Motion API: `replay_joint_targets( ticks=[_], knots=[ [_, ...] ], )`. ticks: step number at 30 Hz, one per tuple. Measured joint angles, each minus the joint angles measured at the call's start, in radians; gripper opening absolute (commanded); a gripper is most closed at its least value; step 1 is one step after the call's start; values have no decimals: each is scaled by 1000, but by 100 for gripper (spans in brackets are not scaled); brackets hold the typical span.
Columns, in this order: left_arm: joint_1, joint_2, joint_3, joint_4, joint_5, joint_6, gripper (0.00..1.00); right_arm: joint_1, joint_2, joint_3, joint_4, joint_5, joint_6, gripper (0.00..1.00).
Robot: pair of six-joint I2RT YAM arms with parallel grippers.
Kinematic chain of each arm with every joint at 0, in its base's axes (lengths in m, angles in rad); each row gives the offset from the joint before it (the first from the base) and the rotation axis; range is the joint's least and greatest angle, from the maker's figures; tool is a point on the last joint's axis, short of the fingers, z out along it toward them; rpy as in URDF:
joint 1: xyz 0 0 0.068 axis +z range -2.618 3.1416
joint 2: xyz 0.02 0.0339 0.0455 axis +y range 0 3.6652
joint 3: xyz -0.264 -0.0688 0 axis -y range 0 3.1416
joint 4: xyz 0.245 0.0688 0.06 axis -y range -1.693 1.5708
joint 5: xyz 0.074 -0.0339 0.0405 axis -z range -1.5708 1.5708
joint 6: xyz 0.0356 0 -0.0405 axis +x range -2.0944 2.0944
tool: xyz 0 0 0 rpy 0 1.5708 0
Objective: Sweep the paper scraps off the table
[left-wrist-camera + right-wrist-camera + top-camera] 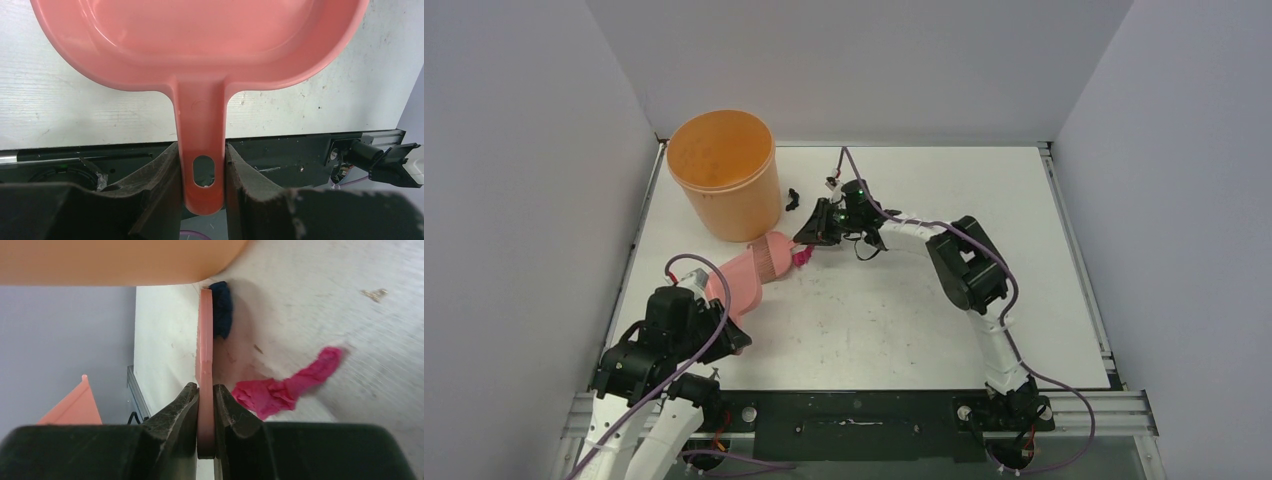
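My left gripper (pixel 722 318) is shut on the handle of the pink dustpan (pixel 742 282), whose pan reaches toward the orange bucket. In the left wrist view the fingers (pixel 202 152) clamp the handle and the visible pan (pixel 200 40) holds nothing. My right gripper (pixel 816 228) is shut on the pink brush handle (pixel 205 340), seen edge-on, by the dustpan's mouth. The paper scraps: a magenta one (pixel 802 258) (pixel 285 387) lies beside the brush, and a dark blue one (pixel 221 307) lies by the bucket. Both lie on the white table (pixel 904 310).
The tall orange bucket (pixel 724 175) stands at the back left, close to the brush and dustpan, and also shows in the right wrist view (pixel 115 260). Grey walls close in the table. A metal frame (pixel 864 412) runs along the near edge.
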Motion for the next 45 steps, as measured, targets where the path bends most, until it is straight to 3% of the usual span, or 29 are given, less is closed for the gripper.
replay_joint_targets(
  ticks=[5, 10, 16, 22, 25, 29, 34, 45],
  knots=[
    [0, -3, 1, -1, -8, -1, 0, -43, -20, -99, 21, 13, 34, 5],
    [0, 13, -2, 17, 11, -9, 0, -175, -161, -239, -40, 10, -18, 5],
    [-5, 61, -2, 43, 25, -7, 0, -394, -349, -304, -301, -4, -239, 5],
    [-12, 71, -3, 71, 37, -3, 0, -473, -481, -320, -495, -90, -418, 5],
    [-13, 72, -3, 78, 43, -3, 0, -471, -528, -295, -487, -137, -415, 5],
    [-14, 74, -2, 78, 46, -3, 0, -453, -554, -256, -308, -143, -319, 5],
    [-16, 95, 11, 72, 52, 2, 0, -400, -487, -177, -112, -80, -199, 5],
    [-33, 169, 89, 44, 31, 40, 0, -303, -27, 122, 71, -23, 29, 5]
  ],
)
